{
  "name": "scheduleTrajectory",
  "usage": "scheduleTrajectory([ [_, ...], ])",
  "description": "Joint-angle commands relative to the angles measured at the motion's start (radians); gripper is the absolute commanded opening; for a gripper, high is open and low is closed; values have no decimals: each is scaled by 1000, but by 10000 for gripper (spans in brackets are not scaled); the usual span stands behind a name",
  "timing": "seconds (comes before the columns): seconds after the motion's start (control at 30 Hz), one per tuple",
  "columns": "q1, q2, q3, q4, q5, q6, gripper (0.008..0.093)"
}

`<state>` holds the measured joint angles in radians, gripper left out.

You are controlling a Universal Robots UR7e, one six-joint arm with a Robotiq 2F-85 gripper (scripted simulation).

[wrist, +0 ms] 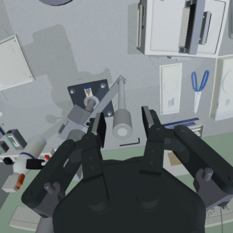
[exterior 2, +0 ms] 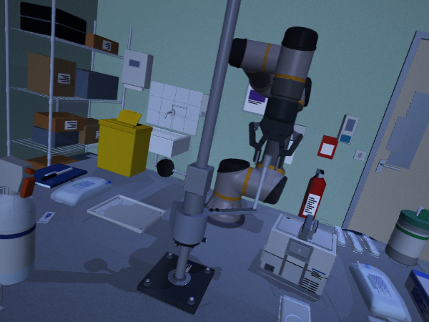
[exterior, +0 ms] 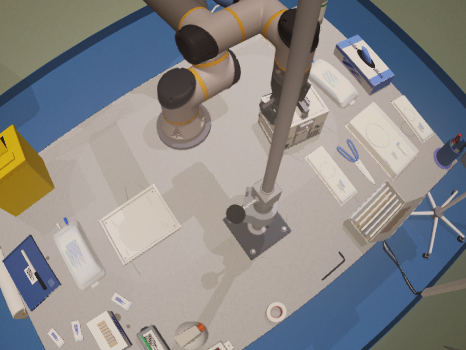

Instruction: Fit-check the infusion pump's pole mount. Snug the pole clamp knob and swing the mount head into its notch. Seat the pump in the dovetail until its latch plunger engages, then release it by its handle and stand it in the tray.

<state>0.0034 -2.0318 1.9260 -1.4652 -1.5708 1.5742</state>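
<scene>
The mount head's lever post [wrist: 121, 121] [exterior 2: 264, 168] rises from the end of a flat arm [exterior 2: 232, 211] that swings out from the pole collar [exterior 2: 189, 222]. Its round top sits between the fingers of my gripper [wrist: 123, 122] [exterior 2: 272, 150], which is open and holds nothing. The pole [exterior: 287, 100] stands on a dark base plate [exterior: 257, 231]. The clamp knob [exterior: 235, 213] [exterior 2: 165, 167] is a black ball sticking out from the clamp block. The infusion pump [exterior 2: 299, 250] [wrist: 181, 27] [exterior: 295, 120] stands on the table beyond the pole, handle on top. The tray [exterior: 140, 222] [exterior 2: 128, 211] lies flat on the far side of the pole.
The yellow bin [exterior: 20, 172] stands at the table edge. Flat pouches [exterior: 382, 137], scissors [exterior: 355, 159] and a slotted rack [exterior: 377, 212] lie beside the pump. A hex key [exterior: 334, 265] and tape roll [exterior: 276, 311] lie near the front edge. A bottle [exterior 2: 16, 229] stands near the second side camera.
</scene>
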Motion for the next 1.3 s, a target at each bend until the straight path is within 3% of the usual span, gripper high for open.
scheduleTrajectory([
  [0.0, 0, 0, 0, 0, 0, 0, 530],
  [0.2, 0, 0, 0, -1, 0, 0, 515],
  [0.93, 0, 0, 0, -1, 0, 0, 80],
  [1.27, 1, 1, -1, -1, 0, 1, 80],
])
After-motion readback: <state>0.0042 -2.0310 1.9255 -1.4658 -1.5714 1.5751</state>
